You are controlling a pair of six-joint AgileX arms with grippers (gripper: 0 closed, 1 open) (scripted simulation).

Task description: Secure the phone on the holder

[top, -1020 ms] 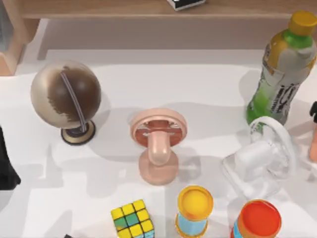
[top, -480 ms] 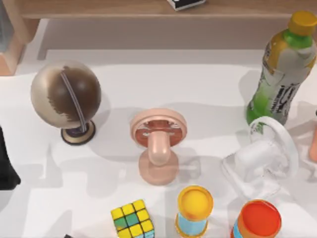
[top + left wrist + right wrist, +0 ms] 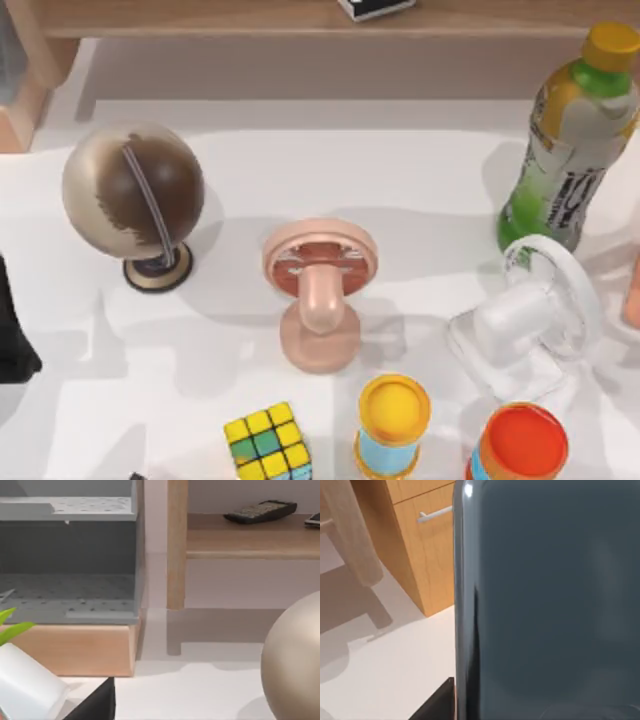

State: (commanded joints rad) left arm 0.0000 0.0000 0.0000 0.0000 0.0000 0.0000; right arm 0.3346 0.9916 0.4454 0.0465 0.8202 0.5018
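- surface point(image 3: 420, 190): white, carries everything below
- globe point(image 3: 133, 190): left side, near the back
- holder point(image 3: 320, 290): upright mid-surface, ring head bare
- phone point(image 3: 550, 600): glossy slate face close against the right wrist camera
- tools: state of either one, cannot tell
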